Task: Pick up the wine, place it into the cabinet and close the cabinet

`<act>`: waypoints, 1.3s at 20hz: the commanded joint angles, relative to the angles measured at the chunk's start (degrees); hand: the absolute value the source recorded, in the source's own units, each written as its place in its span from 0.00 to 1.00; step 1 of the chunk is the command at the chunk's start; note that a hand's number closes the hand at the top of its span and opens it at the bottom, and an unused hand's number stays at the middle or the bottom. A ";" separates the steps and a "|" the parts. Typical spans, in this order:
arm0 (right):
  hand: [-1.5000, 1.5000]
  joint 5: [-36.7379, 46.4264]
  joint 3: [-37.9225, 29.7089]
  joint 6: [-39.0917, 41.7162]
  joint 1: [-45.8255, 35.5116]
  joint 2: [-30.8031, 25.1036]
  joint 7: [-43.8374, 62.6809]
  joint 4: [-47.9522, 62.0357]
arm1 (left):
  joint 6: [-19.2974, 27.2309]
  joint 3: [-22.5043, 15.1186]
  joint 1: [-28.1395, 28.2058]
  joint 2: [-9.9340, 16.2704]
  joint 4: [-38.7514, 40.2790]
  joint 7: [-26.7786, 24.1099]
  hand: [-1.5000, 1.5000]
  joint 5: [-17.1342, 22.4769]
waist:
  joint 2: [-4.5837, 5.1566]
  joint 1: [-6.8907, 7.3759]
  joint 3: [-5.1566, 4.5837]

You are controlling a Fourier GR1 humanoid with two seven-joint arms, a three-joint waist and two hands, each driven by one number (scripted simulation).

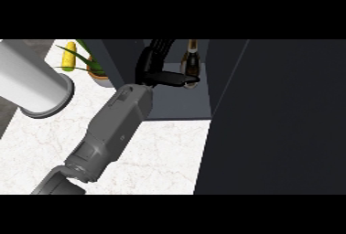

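The wine bottle (191,58), dark with a pale neck, stands inside the open dark cabinet (177,103), near its right inner wall. My left hand (154,61) reaches into the cabinet from the lower left, just left of the bottle. Its thumb (174,79) curls rightward round the bottle's lower part, while the fingers (157,48) point deeper into the cabinet beside it. The bottle's base shows just below the thumb. The grey forearm (115,123) lies diagonally over the counter. My right hand does not show.
The open cabinet door (277,119) is a tall dark panel filling the right side. A white cylinder (34,80) stands at the left. A potted plant (94,68) and a yellow corn cob (68,55) sit behind it on the marble counter (169,151).
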 commanded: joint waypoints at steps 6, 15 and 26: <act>0.00 -1.21 -0.15 -1.39 0.97 -0.70 6.35 -10.19 | 1.06 -9.73 15.56 -0.03 -17.38 3.01 0.00 4.77 | -0.32 1.62 0.00; 0.00 0.63 1.16 -2.33 4.29 -1.58 4.96 -12.27 | 4.02 -14.99 31.82 1.01 -35.93 6.00 0.00 2.69 | -0.13 1.54 0.00; 0.00 0.34 -0.35 -0.45 3.94 -6.64 5.94 -13.98 | 3.64 -17.91 51.59 7.13 -58.06 8.98 0.00 4.01 | 0.27 1.17 -0.01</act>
